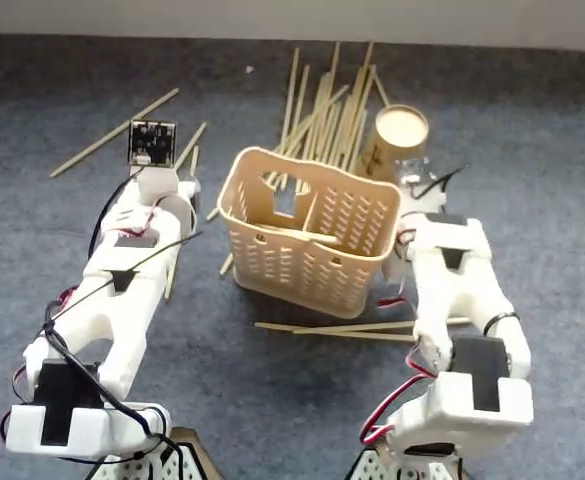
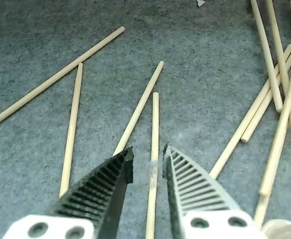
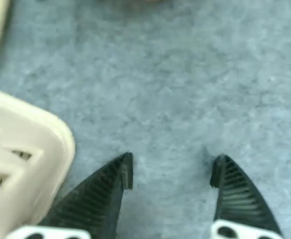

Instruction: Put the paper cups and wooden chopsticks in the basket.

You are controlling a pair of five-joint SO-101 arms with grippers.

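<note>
The tabletop (image 1: pixel 532 150) is covered in grey-blue, carpet-like fabric. A small pale scrap (image 2: pixel 200 3) lies on it, well beyond the left end effector (image 2: pixel 147 155). A pale strip (image 1: pixel 472 20) borders its far edge.

Cream slotted basket (image 1: pixel 302 268), pale chopsticks (image 2: pixel 154 129), apparently tan cup (image 1: pixel 400 128), grey carpet (image 1: pixel 542 160)

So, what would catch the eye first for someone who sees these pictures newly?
The cream slotted basket stands in the middle of the grey carpet, with a heap of wooden chopsticks fanned out behind it and a paper cup beside that heap. The left gripper has its open jaws on either side of one chopstick, and the right gripper is open over bare carpet next to the basket.
</note>
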